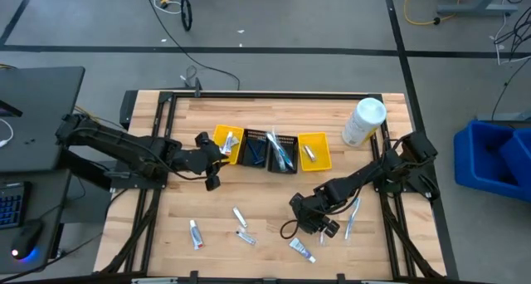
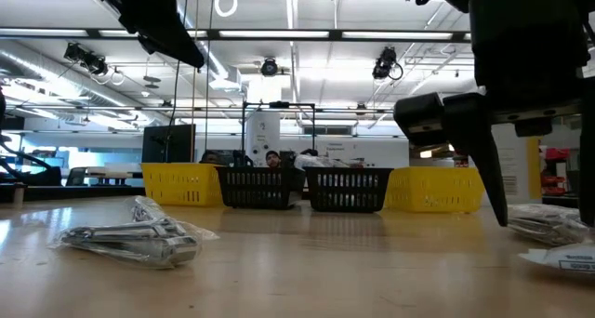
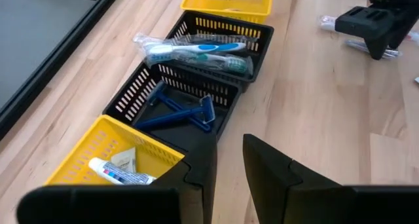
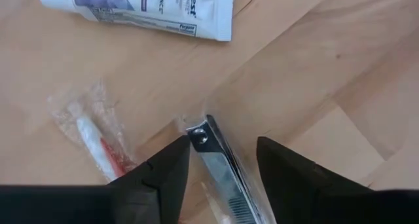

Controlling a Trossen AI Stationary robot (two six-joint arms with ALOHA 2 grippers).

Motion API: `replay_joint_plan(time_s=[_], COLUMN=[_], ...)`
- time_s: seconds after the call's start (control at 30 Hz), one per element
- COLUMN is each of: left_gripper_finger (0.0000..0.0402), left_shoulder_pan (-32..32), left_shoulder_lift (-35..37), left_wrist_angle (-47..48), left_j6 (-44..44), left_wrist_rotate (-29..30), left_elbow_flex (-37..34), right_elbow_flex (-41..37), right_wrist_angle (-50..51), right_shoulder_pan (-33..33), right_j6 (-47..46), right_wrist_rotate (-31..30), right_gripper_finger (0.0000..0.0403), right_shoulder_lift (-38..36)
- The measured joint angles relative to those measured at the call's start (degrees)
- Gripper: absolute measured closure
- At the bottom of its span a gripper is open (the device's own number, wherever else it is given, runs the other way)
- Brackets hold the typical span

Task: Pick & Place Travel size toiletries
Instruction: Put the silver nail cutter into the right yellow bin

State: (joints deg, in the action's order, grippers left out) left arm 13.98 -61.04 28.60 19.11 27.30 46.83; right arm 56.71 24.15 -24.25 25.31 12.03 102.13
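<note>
While the left gripper (image 1: 212, 163) hangs just in front of the row of four baskets, its fingers (image 3: 268, 168) stand a little apart with nothing between them. Just beyond those fingertips sits a yellow basket (image 3: 85, 165) holding a small toothpaste tube (image 3: 118, 173). Next along is a black basket (image 3: 134, 96) with blue razors (image 3: 183, 111) lying in it. Past that, a second black basket (image 3: 258, 37) carries wrapped toothbrushes (image 3: 196, 52) resting across its rim, and another yellow basket (image 3: 226, 1) ends the row.

The right gripper (image 1: 317, 222) is down low over the near part of the table (image 1: 265, 193). Its fingers (image 4: 163, 171) are spread, and a shiny metal nail clipper in a clear wrapper (image 4: 219, 165) lies on the wood right between them, not yet pinched. To one side of the fingers lies a small wrapped item with a red mark (image 4: 95, 139), and farther out past the fingertips rests a white toothpaste tube (image 4: 141, 8).

Another small tube and two wrapped nail clippers are scattered on the wood well away from both grippers. A wrapped toothbrush (image 1: 352, 215) lies just beside the right arm. A large white bottle (image 1: 363, 122) stands to the right of the far yellow basket.
</note>
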Motion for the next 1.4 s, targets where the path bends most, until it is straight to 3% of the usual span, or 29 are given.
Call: replay_joint_plan(time_s=[0.5, 0.8, 0.97, 1.1, 1.23, 1.4], left_gripper_finger=[0.0319, 0.0319, 0.0319, 0.0319, 0.0319, 0.0319], left_shoulder_pan=[0.0, 0.0, 0.0, 0.0, 0.0, 0.0], left_shoulder_lift=[0.0, 0.0, 0.0, 0.0, 0.0, 0.0], left_wrist_angle=[0.1, 0.2, 0.2, 0.2, 0.2, 0.2], left_j6=[0.0, 0.0, 0.0, 0.0, 0.0, 0.0], left_wrist_rotate=[0.0, 0.0, 0.0, 0.0, 0.0, 0.0], left_elbow_flex=[0.0, 0.0, 0.0, 0.0, 0.0, 0.0], right_elbow_flex=[-1.5, -1.6, -1.6, 0.2, 2.7, 3.3], right_wrist_angle=[-1.7, -2.7, -3.8, -3.0, 1.1, 5.8], right_shoulder_pan=[0.0, 0.2, 0.9, 1.5, 2.4, 6.2], right_j6=[1.3, -0.5, -4.8, -5.3, -7.3, -16.2], right_wrist_rotate=[-2.2, -3.0, -3.9, -12.5, -24.7, -35.1], right_gripper_finger=[0.0245, 0.0316, 0.0326, 0.0316, 0.0318, 0.0322], right_shoulder_lift=[0.9, 0.9, 0.9, 0.2, -2.8, -8.9])
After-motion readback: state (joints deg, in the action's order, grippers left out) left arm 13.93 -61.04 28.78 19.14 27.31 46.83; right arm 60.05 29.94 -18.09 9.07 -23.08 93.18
